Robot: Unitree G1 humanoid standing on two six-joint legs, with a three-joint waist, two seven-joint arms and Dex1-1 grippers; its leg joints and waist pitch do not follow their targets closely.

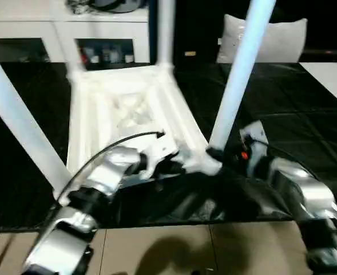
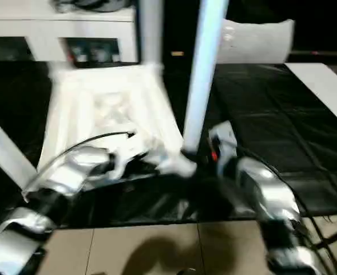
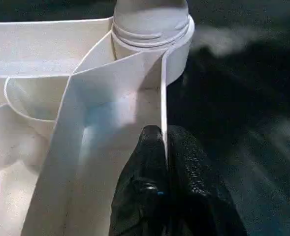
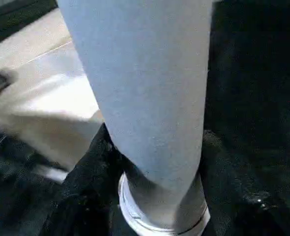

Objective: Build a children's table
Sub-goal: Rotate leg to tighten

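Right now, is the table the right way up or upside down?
Upside down. The table top shows its ribbed underside, and the legs stick up from its corners.

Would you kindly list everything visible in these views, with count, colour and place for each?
Table top: one, white, lying upside down on the black mat, ribbed underside up.
Legs: four in view, white; one stands in the near right corner socket, one at each far corner, one at the near left.
Mat: one, black, on the floor under the table.
Cabinet: one, white, behind the table.
Cushion: one, pale grey, far right.
Floor tiles: beige, nearest the robot.
Left tool: black, pinching the table top's thin side wall.
Right tool: black, fingers either side of the near right leg's base.
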